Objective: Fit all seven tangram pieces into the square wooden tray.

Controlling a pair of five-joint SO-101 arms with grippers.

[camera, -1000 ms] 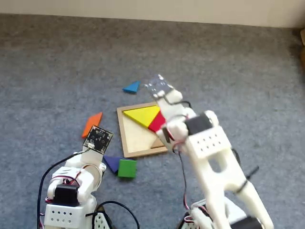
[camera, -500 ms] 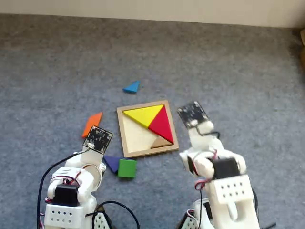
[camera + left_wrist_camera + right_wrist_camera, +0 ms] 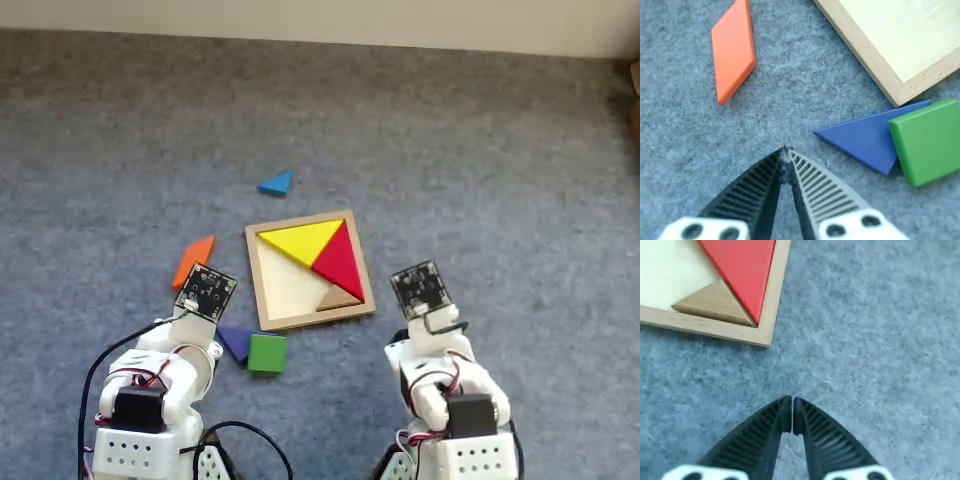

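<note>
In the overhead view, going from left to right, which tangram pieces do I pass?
orange parallelogram → dark blue triangle → green square → red triangle. Left out: the light blue triangle and yellow triangle, which overlap the green square's span.

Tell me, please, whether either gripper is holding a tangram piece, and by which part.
Nothing is held; the left gripper and the right gripper are each shut, empty, over carpet.
</note>
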